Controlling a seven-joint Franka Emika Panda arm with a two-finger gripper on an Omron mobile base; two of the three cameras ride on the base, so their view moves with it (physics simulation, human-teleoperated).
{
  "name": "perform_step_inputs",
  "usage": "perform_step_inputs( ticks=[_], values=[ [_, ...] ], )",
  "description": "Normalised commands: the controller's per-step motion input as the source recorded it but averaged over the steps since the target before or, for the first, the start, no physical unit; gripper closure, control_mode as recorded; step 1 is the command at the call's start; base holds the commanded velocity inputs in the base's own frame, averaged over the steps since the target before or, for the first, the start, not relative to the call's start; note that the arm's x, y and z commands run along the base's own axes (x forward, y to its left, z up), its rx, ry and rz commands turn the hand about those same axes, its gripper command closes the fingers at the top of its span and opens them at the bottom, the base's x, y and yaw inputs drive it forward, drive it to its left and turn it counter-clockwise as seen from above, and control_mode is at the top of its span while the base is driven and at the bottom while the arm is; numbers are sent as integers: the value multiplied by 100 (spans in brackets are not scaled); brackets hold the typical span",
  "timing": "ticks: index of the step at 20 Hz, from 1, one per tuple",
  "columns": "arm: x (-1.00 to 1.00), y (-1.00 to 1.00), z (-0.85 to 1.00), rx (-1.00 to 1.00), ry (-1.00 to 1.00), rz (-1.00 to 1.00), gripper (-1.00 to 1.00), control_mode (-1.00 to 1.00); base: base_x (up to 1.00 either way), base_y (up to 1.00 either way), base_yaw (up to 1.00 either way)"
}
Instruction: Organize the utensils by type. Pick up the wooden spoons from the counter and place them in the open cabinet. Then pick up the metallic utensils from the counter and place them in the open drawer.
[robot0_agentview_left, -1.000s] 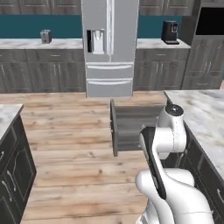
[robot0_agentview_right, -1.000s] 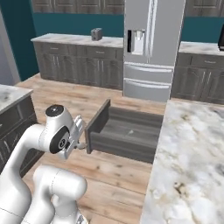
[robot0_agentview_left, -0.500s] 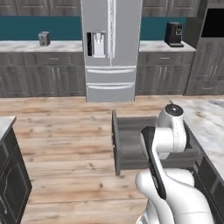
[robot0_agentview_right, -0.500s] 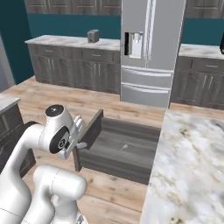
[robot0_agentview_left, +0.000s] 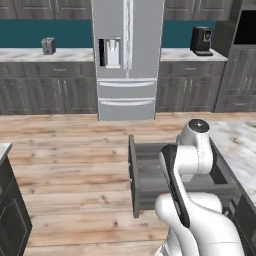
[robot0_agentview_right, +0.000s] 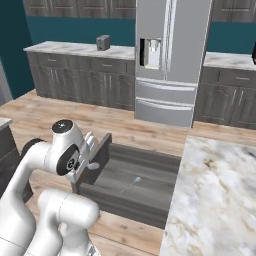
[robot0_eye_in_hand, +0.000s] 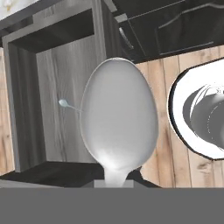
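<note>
A silver-grey metal spoon (robot0_eye_in_hand: 119, 118) fills the middle of the hand view, bowl up, with its neck running down between my fingers. My gripper (robot0_agentview_right: 93, 164) is shut on it, just over the front panel of the open drawer (robot0_agentview_right: 125, 187). The drawer (robot0_agentview_left: 150, 175) stands pulled out below the marble counter (robot0_agentview_right: 215, 190). On the drawer floor (robot0_eye_in_hand: 57, 87) lies another small slim grey utensil (robot0_eye_in_hand: 65, 104), also seen as a pale speck (robot0_agentview_right: 136, 179). My arm hides part of the drawer in the left base view.
A steel fridge (robot0_agentview_left: 127, 60) stands straight ahead across the wooden floor (robot0_agentview_left: 65, 150). Dark grey floor cabinets flank it, with a toaster (robot0_agentview_left: 48, 45) on the left counter and a coffee machine (robot0_agentview_left: 201, 40) on the right.
The whole picture has shifted, so the base has driven; the drawer now sits more squarely in front. The arm keeps its pose and its grip on the spoon.
</note>
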Motion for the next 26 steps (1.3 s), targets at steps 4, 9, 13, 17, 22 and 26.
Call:
perform_step_inputs(
  ticks=[4, 9, 13, 17, 22, 26],
  values=[
    [34, -31, 16, 14, -10, 0, 100, -100, 0, 0, 0],
    [55, -32, 4, 10, -2, 0, 100, -100, 0, 0, 0],
    [66, -30, -9, 0, 0, 0, 100, -100, 0, 0, 0],
    [58, -39, -18, 0, 0, 0, 100, -100, 0, 0, 0],
    [58, -38, -29, 0, 3, 0, 100, -100, 0, 0, 0],
    [25, -21, -53, 0, 4, 0, 100, -100, 0, 0, 0]
  ],
)
